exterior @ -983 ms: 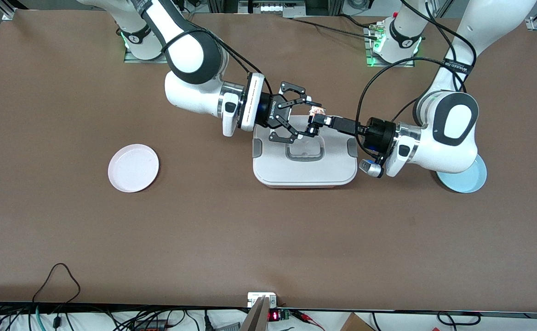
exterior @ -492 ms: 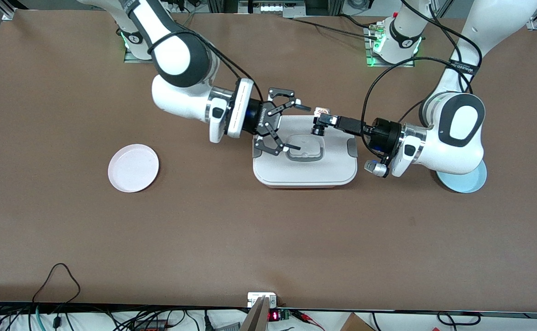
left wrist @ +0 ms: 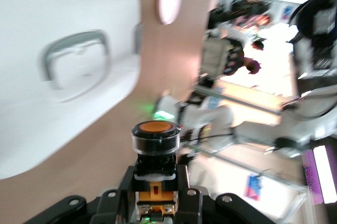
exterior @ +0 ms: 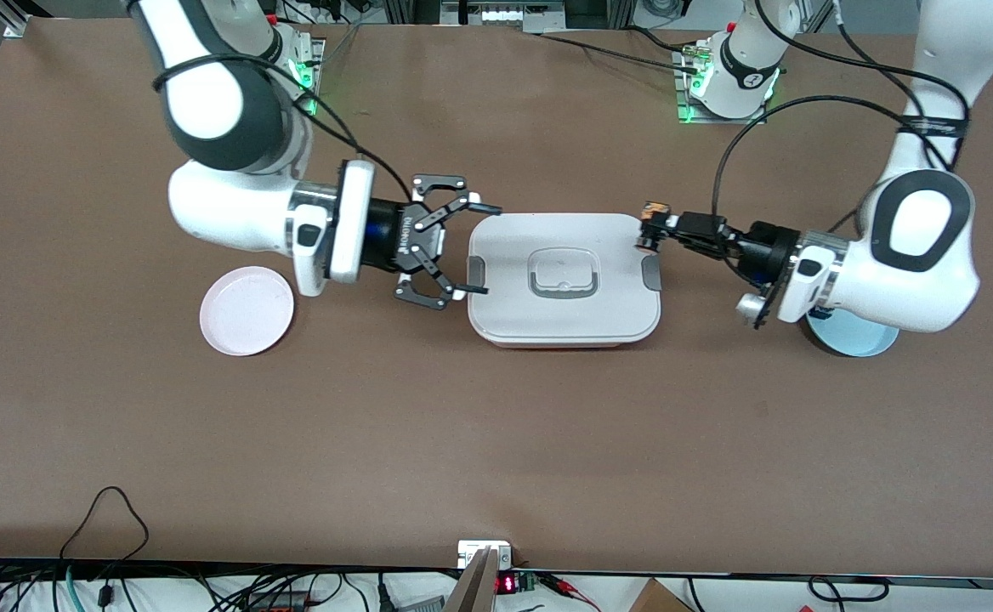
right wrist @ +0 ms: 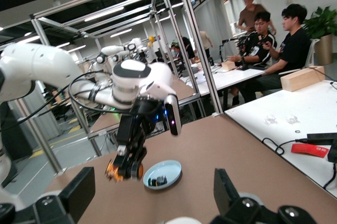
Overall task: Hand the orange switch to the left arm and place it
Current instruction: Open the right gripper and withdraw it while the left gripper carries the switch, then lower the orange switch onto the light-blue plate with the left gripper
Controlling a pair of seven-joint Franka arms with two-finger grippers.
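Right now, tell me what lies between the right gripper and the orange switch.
In the front view, the box lies between them: the open right gripper is at its right-arm end, and the orange switch, held by the left gripper, is at its left-arm end.

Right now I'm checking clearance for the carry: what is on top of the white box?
Nothing rests on the box; its lid shows only the recessed handle. The box's inside is hidden by the lid.
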